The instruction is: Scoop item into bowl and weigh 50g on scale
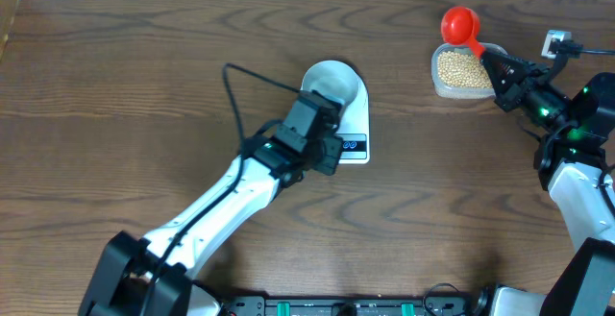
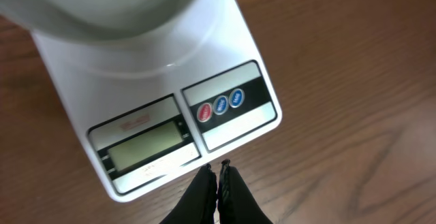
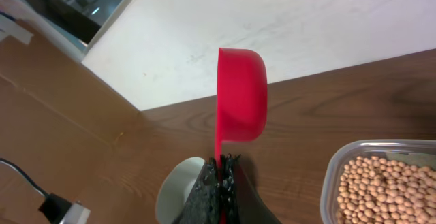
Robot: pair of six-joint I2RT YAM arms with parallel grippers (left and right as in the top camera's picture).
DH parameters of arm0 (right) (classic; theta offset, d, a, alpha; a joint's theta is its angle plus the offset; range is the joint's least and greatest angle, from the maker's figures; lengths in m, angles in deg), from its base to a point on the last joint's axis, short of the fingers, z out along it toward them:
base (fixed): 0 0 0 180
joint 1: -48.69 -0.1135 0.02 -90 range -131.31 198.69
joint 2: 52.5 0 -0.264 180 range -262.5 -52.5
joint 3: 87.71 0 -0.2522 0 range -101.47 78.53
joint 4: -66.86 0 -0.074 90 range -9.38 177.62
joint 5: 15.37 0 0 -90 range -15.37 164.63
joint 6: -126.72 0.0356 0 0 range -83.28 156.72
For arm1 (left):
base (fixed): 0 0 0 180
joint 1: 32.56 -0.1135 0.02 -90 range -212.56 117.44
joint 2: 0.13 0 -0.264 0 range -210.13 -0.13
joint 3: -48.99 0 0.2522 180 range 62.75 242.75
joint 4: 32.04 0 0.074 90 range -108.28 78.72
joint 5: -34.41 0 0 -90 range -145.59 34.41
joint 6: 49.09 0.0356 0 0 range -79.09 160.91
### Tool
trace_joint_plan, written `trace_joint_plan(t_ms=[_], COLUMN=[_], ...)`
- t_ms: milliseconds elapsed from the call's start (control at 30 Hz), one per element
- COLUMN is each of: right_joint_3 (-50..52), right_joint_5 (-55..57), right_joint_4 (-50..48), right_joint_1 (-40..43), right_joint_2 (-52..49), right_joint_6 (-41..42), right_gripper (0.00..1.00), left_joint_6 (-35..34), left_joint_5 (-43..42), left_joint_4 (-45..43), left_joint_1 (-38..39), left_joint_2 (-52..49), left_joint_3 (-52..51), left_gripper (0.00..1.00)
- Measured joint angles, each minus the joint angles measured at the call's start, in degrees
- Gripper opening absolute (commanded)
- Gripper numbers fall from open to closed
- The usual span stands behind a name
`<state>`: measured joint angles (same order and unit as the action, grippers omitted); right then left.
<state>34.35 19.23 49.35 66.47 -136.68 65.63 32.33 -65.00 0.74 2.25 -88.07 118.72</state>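
**Tan beans in the tub, red scoop held beside it**

Tan-yellow beans (image 3: 388, 190) are seen lying in the clear tub (image 3: 332, 183), at the upper right of the overhead view. None are seen in the visible part of the bowl (image 1: 332, 78), so the scooping is judged not yet done. The bowl is set on the far part of the scale (image 2: 163, 81), near the middle of the frame, so that whatever is poured in is weighed directly. The red scoop (image 3: 242, 94) is pinched by its handle in the right gripper (image 3: 219, 176). It is held in the air by the tub's upper-left edge, apparently empty. The left gripper (image 2: 218, 183), its fingers pressed together on nothing, is placed just off the scale's edge, next to the display (image 2: 145, 144). Perhaps a button is to be pressed. No digits can be read on the display.
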Motion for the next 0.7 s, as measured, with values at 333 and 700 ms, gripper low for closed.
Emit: trace_joint_plan(t_ms=[333, 700], right_joint_3=[0.00, 0.00], right_joint_5=[1.09, 1.22], right_joint_4=[-0.02, -0.02], right_joint_1=[0.00, 0.00], right_joint_2=[0.00, 0.00], right_joint_6=[-1.57, -2.21], right_gripper=[0.01, 0.01], left_joint_6=[1.42, 2.21], left_joint_5=[3.02, 3.41], left_joint_4=[-3.21, -6.45], left_joint_1=[1.31, 1.31], left_joint_2=[-4.46, -8.24], left_joint_3=[0.76, 0.76], left_gripper=[0.07, 0.07])
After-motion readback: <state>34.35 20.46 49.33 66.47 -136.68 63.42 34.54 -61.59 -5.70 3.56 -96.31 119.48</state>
